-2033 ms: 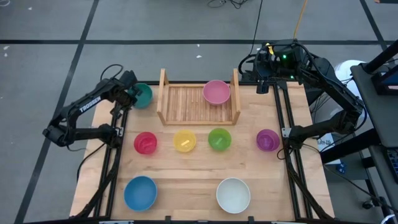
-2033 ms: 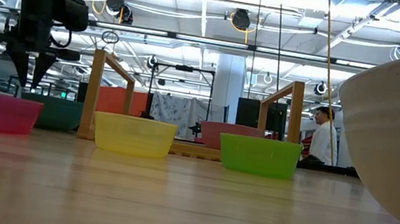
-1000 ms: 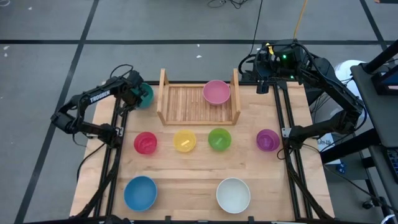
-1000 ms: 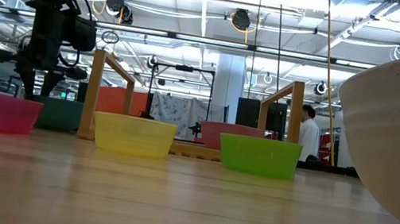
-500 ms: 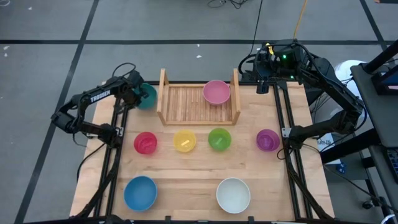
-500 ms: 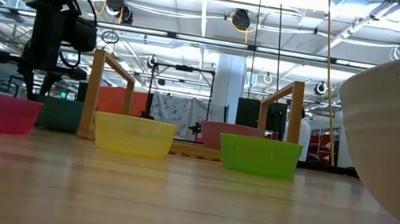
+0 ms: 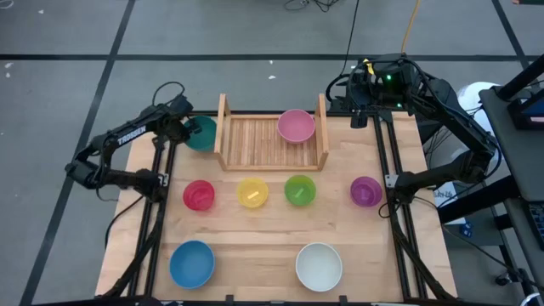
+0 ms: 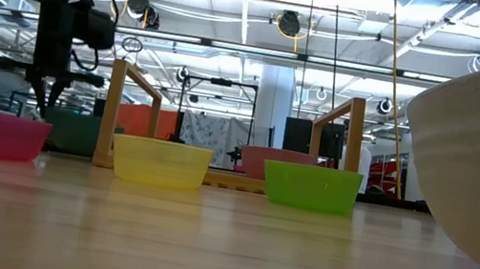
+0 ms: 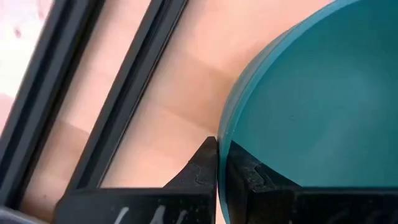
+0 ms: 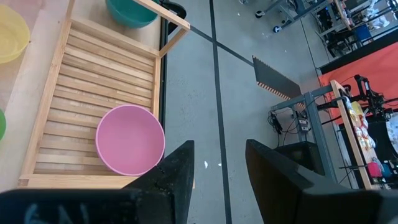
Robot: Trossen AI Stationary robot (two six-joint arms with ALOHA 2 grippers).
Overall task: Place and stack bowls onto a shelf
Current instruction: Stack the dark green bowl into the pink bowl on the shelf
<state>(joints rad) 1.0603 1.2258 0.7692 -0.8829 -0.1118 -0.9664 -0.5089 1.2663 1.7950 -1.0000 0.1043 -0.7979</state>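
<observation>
Fingers [image 9: 221, 163] pinching teal bowl [image 9: 311, 99] rim

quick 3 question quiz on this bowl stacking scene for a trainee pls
1. True or false: the left gripper is shut on the rim of the teal green bowl.
2. Which bowl already sits on the shelf? A) yellow B) pink C) purple
3. Fill in: the two bowls nearest the table's front edge are the blue bowl and the ____ bowl.

Key
1. True. One finger is inside the rim and one outside, in the left wrist view.
2. B, the pink bowl, at the shelf's right end.
3. White.
</observation>
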